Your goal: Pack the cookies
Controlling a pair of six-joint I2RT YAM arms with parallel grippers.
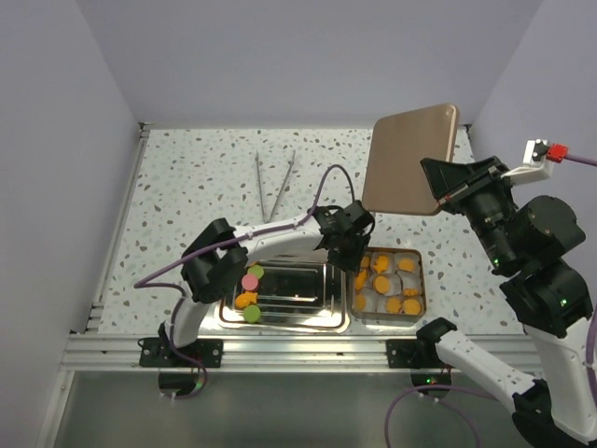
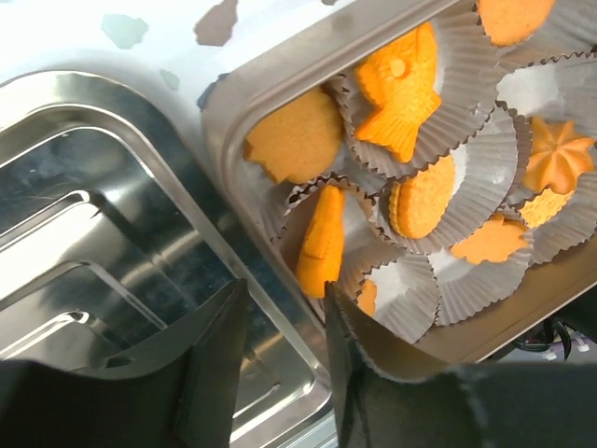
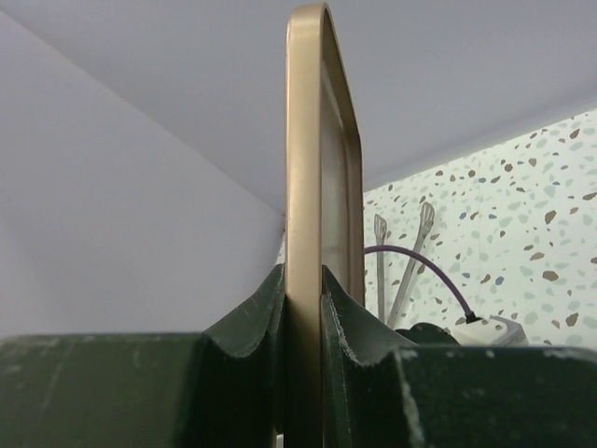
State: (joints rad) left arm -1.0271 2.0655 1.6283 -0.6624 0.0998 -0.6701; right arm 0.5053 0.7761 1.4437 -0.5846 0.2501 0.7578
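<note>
Tongs point(image 1: 275, 185) lie beyond; right hand point(image 3: 303, 313) clamps gold lid point(image 1: 410, 159) aloft, left hand point(image 2: 284, 301) spread empty by cookies point(image 2: 403, 89).

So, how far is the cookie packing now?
Done: many orange cookies sit in paper cups in the tin. In hand: the right gripper holds the gold lid up, away from the tin; the left gripper, open and empty, hovers over the tin's edge. Left: a few loose cookies lie at one end of the steel tray, and the tin is not yet closed.
</note>
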